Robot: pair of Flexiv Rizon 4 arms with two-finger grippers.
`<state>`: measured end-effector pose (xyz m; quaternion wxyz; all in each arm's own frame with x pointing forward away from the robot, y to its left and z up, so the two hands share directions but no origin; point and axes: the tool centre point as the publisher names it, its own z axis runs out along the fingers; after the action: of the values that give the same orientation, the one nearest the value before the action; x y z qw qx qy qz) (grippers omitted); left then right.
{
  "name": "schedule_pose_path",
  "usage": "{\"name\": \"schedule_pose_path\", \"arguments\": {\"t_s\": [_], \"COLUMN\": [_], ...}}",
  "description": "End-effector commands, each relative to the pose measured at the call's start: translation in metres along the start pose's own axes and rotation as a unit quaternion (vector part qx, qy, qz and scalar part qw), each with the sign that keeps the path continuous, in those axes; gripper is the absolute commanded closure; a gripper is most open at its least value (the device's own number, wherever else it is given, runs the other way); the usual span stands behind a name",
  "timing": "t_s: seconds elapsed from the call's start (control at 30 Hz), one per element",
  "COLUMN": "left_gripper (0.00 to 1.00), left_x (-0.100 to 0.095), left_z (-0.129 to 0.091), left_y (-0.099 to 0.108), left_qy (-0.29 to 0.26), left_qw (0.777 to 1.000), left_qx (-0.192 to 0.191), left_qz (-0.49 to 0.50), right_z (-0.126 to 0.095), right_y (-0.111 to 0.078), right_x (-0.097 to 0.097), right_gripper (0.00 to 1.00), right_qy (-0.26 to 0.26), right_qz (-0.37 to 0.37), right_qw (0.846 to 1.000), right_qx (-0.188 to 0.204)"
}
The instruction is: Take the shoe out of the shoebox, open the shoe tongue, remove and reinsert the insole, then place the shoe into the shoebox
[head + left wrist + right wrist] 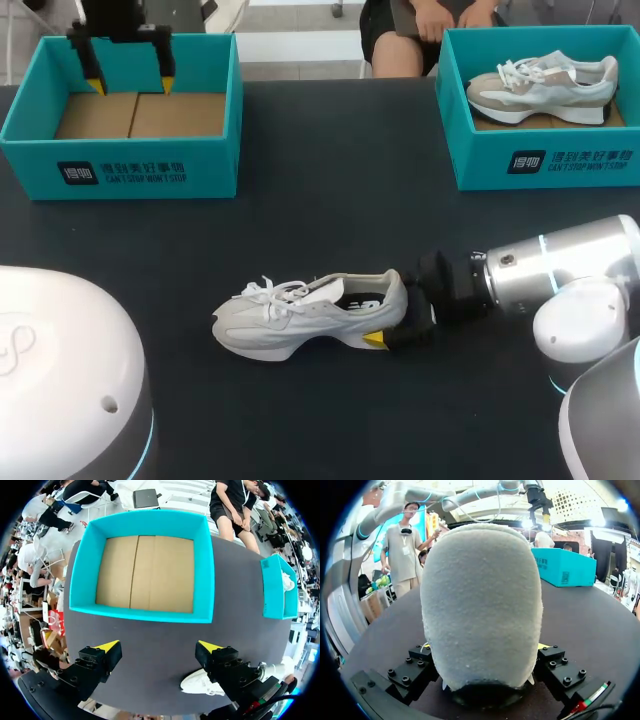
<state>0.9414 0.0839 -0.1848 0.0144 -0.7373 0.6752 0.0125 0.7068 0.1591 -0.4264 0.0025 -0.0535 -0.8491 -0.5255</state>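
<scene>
A pale grey shoe [310,315] with white laces stands on its sole on the dark table [330,200], in the near middle, well apart from both boxes; its toe points toward my left side and its heel toward my right arm. The right gripper [395,305] has hold of the shoe at the heel: one yellow-tipped finger [373,340] presses the near side of the heel and the other lies against the far side. In the right wrist view the heel [480,595] fills the space between the two fingers, which touch it from either side. The jaws stand about a heel's width apart, closed on the shoe. The opening of the shoe faces up and the inside looks dark. The left gripper [130,85] hangs over the near side of the left teal box [150,170], its jaws spread wide with nothing between them. In the left wrist view that gripper [159,646] looks down on the box [142,612], whose brown cardboard bottom lies bare, and the toe of the shoe [197,685] shows beside one finger. At the far right of the table stands a second teal box [540,160] with another shoe [540,88] lying inside it, toe toward the left.
</scene>
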Motion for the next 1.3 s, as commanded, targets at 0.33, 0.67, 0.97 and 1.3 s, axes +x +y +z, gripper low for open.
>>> {"name": "schedule_pose_path", "arguments": {"t_s": [0.33, 0.67, 0.97, 1.3], "left_gripper": [0.0, 0.0, 0.0, 0.0], "left_x": [0.058, 0.058, 0.067, 0.104], "left_z": [-0.003, -0.003, -0.001, 0.019], "left_y": [0.117, 0.117, 0.136, 0.207], "left_qy": [-0.027, -0.027, -0.013, -0.027], "left_qw": [0.998, 0.998, 0.999, 0.999], "left_qx": [-0.002, -0.002, -0.003, 0.003], "left_qz": [-0.048, -0.048, -0.047, -0.042], "right_z": [0.007, 0.007, 0.007, 0.007], "right_y": [-0.003, -0.003, -0.003, -0.003], "right_x": [-0.002, -0.002, -0.002, -0.002], "right_gripper": [1.0, 1.0, 1.0, 1.0], "right_qy": [0.0, 0.0, 0.0, 0.0], "right_qz": [0.0, 0.0, 0.0, 0.0], "right_qw": [1.0, 1.0, 1.0, 1.0], "right_qx": [0.002, 0.002, 0.002, 0.002]}}
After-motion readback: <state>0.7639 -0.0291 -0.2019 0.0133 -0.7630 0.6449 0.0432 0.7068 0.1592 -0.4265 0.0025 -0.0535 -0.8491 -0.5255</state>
